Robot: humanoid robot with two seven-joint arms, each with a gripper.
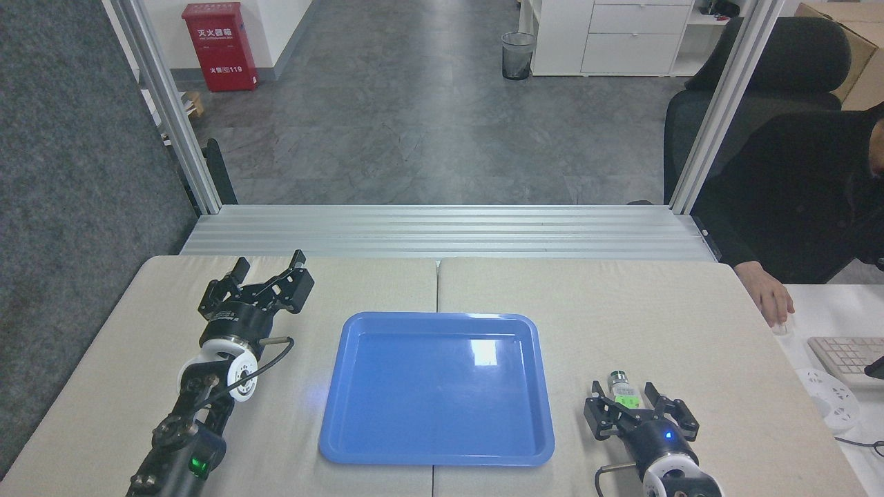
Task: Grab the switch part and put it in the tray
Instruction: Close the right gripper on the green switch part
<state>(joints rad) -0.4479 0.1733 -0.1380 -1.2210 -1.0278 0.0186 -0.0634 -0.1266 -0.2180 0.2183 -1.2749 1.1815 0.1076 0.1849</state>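
Observation:
The switch part [623, 392], whitish with a green middle and a dark metal end pointing away from me, lies on the table just right of the tray's near right corner. My right gripper [623, 403] sits low at the part's near end, open, its fingertips on either side of the part and apart from it. The blue tray [436, 452] lies in the middle of the table with nothing in it. My left gripper [270, 265] rests open at the far left of the table, left of the tray, holding nothing.
A person in black sits at the right, with a hand [773, 298] on a mouse at the table's right edge. A keyboard [846, 359] and power strip [825, 397] lie on the white desk beside it. An aluminium rail [442, 231] borders the table's far side.

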